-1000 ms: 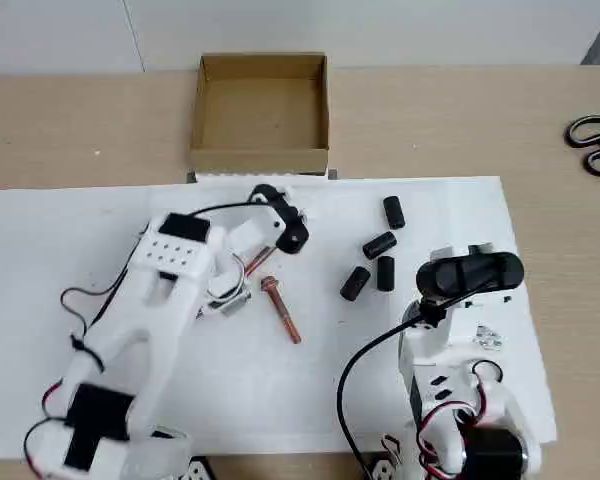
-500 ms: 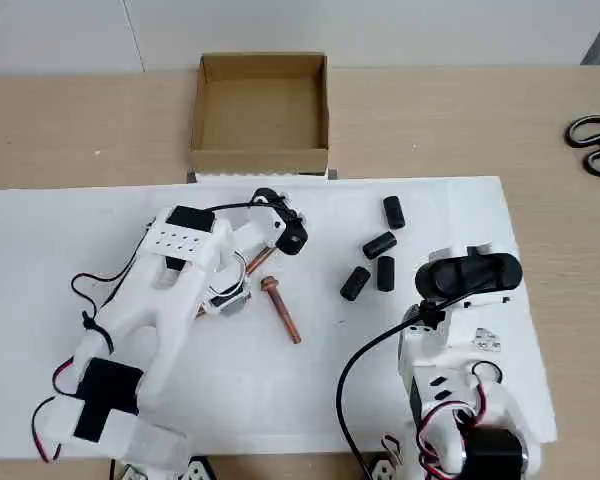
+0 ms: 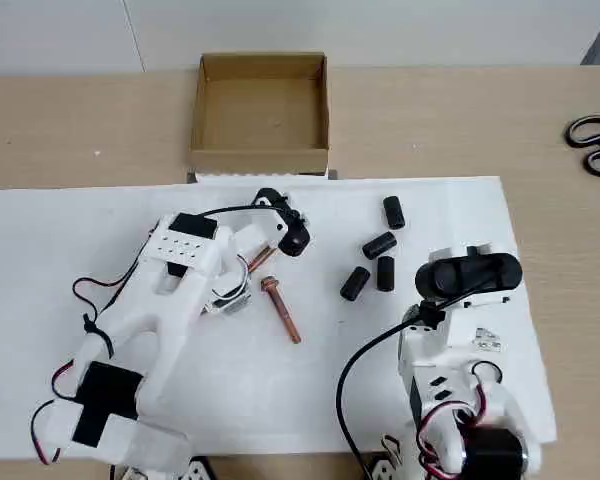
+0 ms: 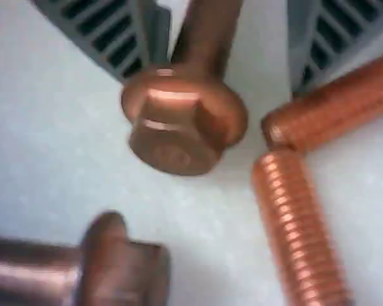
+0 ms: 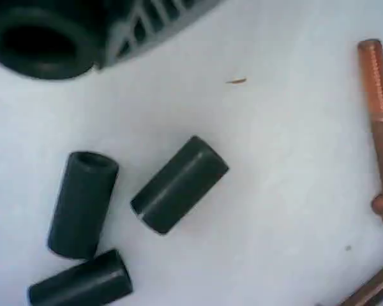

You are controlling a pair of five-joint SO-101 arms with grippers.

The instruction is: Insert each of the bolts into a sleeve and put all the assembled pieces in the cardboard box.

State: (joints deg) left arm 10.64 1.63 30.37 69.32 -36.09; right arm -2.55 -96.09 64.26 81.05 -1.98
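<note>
The left pincer [image 4: 226,60] hangs low over a cluster of copper-coloured bolts on the white sheet [image 3: 70,240]. Its grey ribbed fingers [image 4: 105,35] are spread to either side of one bolt [image 4: 182,124]. That bolt has a six-sided head on a round flange, glossy where the light strikes it, and its shaft runs up between the fingers. One finger is right against the shaft, while a strip of sheet shows between the shaft and the other. A threaded tip [image 4: 325,102] and a second threaded shaft [image 4: 300,223] lie just beside the head, their ends almost meeting. Another bolt head [image 4: 118,264] lies near.

In the high view the left arm [image 3: 170,290] covers most of this cluster. A loose bolt [image 3: 281,312] lies slantwise on the sheet just beside it, with its head toward the box.

Four black sleeves [image 3: 379,244], short matt hollow tubes, lie on the sheet between the two arms. Three are close together and the fourth is a little nearer the sheet's far edge.

The right arm [image 3: 468,275] stands just beside them. Whether the right pincer [image 5: 147,19] is spread or pressed together cannot be told. A black tube end [image 5: 41,41] with a round opening sits right against it, and whether it is held is unclear.

The cardboard box [image 3: 260,158], brown and open-topped, stands on the bare desk [image 3: 80,130] just beyond the sheet's far edge, apart from the bolts and sleeves. Scissors [image 3: 595,145] lie near the desk's right edge.
</note>
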